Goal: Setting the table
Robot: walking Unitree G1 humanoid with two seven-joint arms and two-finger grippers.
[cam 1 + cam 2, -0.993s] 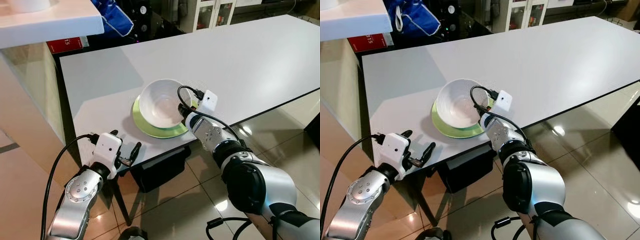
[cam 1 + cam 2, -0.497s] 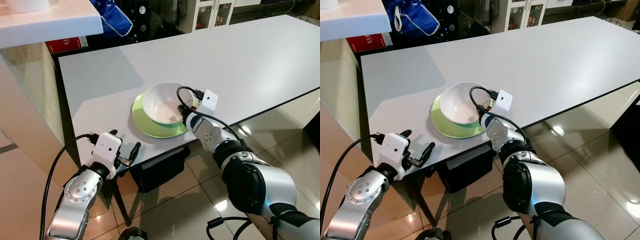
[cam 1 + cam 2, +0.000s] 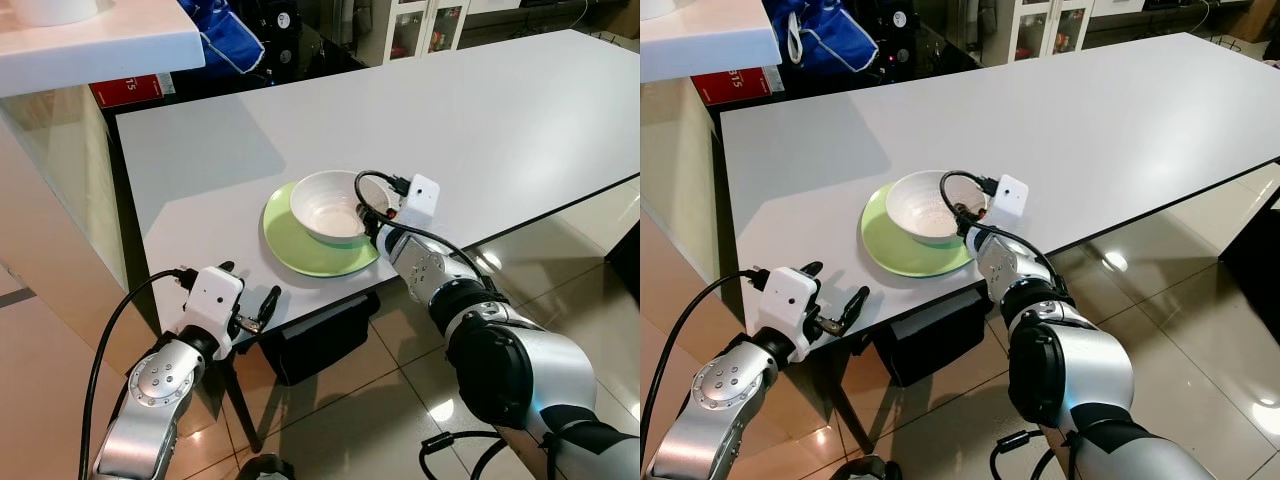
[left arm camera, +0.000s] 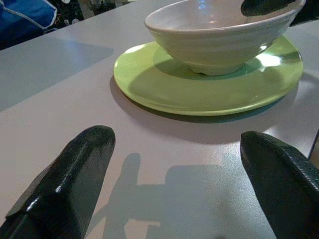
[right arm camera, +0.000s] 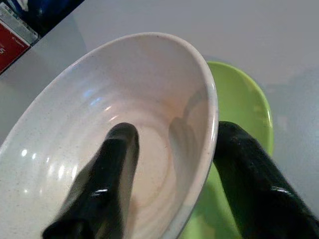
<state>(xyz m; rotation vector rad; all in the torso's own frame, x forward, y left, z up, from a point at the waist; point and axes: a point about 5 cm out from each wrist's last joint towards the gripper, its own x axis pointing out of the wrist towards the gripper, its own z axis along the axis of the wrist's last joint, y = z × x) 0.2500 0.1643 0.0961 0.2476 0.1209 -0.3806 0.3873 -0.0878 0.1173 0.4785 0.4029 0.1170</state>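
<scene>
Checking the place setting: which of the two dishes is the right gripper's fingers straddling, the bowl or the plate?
The white bowl: the right gripper has one finger inside, one outside its rim. The green plate lies beneath, ungripped.

On my feed, a white bowl [image 3: 331,206], its inside faintly speckled and ringed with soft ridges, sits on a plain lime-green plate [image 3: 300,245] atop a pale grey, unpatterned counter [image 3: 480,120]. My right end effector [image 5: 169,184] shows glossy black fingers [image 5: 97,186] against the bowl's cream-white glaze; the left end effector [image 4: 174,184] carries the same shiny black fingers [image 4: 70,174], and its wrist housing is white. I see both arms in brushed silver with black cables. Behind the counter, a bright blue bag [image 3: 222,35] with white trim and a red box [image 3: 133,88] with white lettering stand out. The floor [image 3: 340,420] is glossy beige tile, and a white shelf [image 3: 90,45] tops a cream wall.
</scene>
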